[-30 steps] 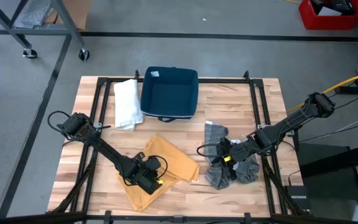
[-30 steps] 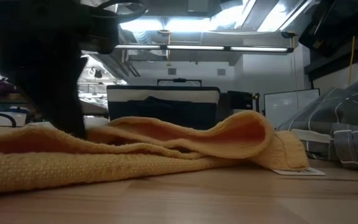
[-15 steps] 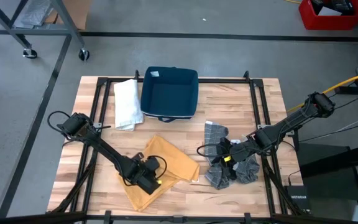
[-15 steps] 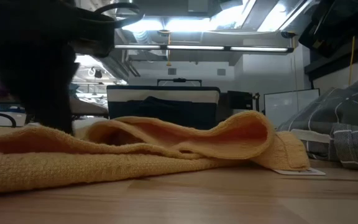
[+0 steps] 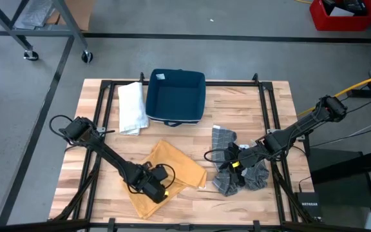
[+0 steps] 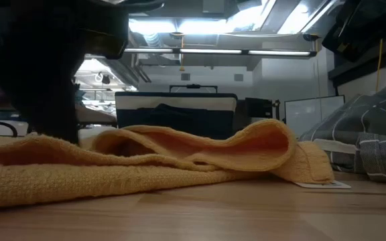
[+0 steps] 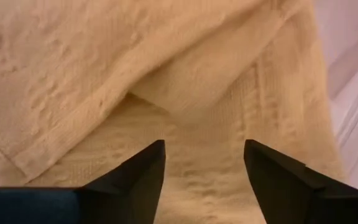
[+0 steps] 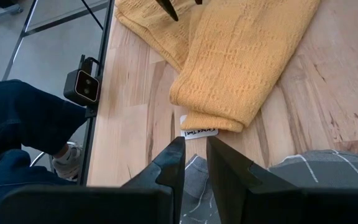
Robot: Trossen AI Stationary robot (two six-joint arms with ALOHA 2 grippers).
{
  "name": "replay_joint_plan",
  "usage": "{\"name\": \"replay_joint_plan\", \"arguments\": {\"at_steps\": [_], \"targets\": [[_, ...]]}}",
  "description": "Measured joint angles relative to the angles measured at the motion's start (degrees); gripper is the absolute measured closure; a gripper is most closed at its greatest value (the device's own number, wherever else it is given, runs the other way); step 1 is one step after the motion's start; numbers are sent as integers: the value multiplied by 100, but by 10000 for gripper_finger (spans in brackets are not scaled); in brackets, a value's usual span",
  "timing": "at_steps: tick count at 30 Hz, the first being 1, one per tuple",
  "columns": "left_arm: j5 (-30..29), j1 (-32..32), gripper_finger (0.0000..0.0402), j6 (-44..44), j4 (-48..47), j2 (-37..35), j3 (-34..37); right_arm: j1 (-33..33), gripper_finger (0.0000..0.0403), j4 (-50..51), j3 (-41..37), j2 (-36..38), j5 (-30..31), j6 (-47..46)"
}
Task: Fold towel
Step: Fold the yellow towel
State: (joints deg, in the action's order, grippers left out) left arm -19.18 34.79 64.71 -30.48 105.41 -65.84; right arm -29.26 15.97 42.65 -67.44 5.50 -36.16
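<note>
On the slatted wooden table (image 5: 237,103), a dark blue fabric bin (image 5: 176,96) sits at the far edge in the middle, with a folded white towel (image 5: 131,107) just beside it on the left. Nearer the front, a rumpled yellow towel (image 5: 172,171) lies left of centre, and a heap of grey checked cloth (image 5: 237,171) lies to its right.

towel (image 5: 172,171): yellow, coarse woven cloth | table (image 5: 237,103): smooth pale wood | bin (image 5: 175,96): navy fabric
</note>
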Motion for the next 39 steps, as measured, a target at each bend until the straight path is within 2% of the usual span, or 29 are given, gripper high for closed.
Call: {"name": "replay_joint_plan", "arguments": {"at_steps": [5,20,25,35,39], "targets": [[-450,-16,183,257,-13,0,-1,0,331,0,0,0,2,0],[-507,-420,188,282,6,0,0,0,331,-2,0,0,2,0],[-509,-412,238,284,6,0,0,0,331,0,0,0,2,0],[-526,-276,389,284,-42,0,0,0,331,0,0,0,2,0],[-731,-254,394,343,-41,0,0,0,331,0,0,0,2,0]]}}
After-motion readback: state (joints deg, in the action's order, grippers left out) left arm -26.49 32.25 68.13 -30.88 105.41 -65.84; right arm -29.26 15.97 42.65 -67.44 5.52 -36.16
